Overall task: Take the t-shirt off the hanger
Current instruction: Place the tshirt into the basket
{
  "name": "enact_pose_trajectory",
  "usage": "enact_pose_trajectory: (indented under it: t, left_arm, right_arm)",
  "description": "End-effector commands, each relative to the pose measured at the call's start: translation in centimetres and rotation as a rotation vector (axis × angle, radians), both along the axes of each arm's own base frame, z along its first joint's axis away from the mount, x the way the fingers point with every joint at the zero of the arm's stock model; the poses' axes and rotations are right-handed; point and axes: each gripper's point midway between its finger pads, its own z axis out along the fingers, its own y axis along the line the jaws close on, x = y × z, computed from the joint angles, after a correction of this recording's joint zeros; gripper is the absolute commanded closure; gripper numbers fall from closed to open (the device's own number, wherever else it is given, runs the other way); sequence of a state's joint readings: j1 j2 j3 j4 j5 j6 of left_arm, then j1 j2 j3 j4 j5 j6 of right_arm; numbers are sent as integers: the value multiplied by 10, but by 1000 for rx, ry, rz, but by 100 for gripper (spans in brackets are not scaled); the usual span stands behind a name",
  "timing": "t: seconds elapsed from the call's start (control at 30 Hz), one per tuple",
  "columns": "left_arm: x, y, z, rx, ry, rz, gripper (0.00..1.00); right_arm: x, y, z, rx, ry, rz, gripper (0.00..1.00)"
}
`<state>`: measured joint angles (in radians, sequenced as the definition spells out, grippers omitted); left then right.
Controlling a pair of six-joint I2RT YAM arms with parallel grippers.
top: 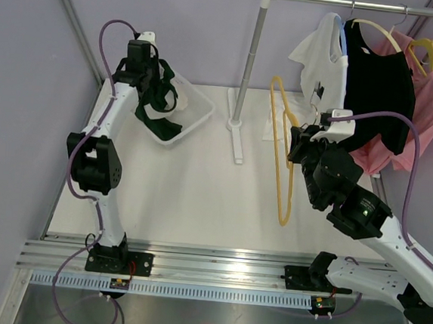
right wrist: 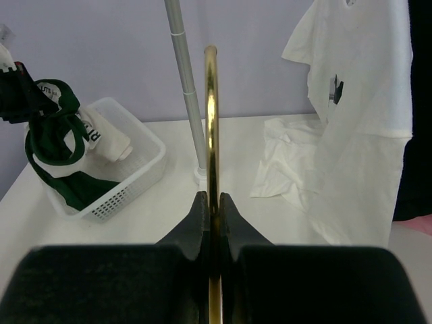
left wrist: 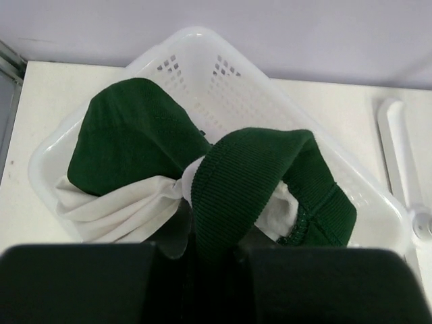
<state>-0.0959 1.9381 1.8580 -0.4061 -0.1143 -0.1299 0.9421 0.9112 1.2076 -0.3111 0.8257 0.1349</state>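
- The left gripper [left wrist: 196, 270] is squeezed shut on a fold of the green t-shirt [left wrist: 256, 175]. The cloth is pinched between its two black fingers.
- The t-shirt hangs down from that grip. It is off the hanger, and its low end lies in the white basket [left wrist: 202, 47].
- Some white cloth [left wrist: 115, 202] is bunched up with the green in the basket.
- From the right wrist view, dark letters show on that white cloth [right wrist: 108, 138]. They are too folded for me to read in full.
- The basket [top: 195, 107] sits at the far left of the table [top: 190, 198], right under the left gripper [top: 145, 68].
- The right gripper [right wrist: 212, 209] is clamped tight on the yellow hanger [right wrist: 211, 121]. The thin bar runs straight up between its fingers.
- The hanger [top: 281, 160] is bare and is held up over the middle of the table, well apart from the basket.
- Behind it stands a metal rack [top: 250, 59].
- Three more tops hang on the rack: a white t-shirt [top: 324, 58], a black t-shirt [top: 375, 77] and a pink t-shirt [top: 418, 111].
- The white t-shirt [right wrist: 358, 101] has a small dark mark on its front. I cannot read it.
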Motion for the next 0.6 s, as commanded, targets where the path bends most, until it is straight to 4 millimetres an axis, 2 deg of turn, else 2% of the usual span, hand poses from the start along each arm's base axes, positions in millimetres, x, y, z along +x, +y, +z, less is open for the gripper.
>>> enact_pose_trajectory:
  t: [0.0,0.03,0.1,0.2,0.27,0.4,0.43,0.53,0.57]
  left_arm:
    - [35,18,7,4,-34,36,100]
    - [40,16,-6,13,2,2,100]
    - [43,18,-17,27,16,5,100]
    - [56,35,-28,94,-16,59,100]
    - [64,52,-23,151,-47,113,100]
    - [72,71,-42,314,-8,111,100]
    - [72,72,-57,331,29,101,98]
    - [71,76,-76,375,81,89,89]
    - [70,77,-79,384,87,85,80]
  right_arm:
    - [-3,-7,19,70,-48,-10,100]
    - [-4,-8,20,72,-50,-10,100]
    - [-4,-8,20,73,-52,-7,100]
    - [-4,-8,20,74,-53,-7,100]
    - [-4,-7,18,65,-48,-6,100]
    - [-4,-7,19,71,-49,-6,100]
    - [-4,-7,20,72,-50,-7,100]
    - [-3,-5,20,75,-52,-1,100]
    - [-3,-5,20,76,-53,-1,100]
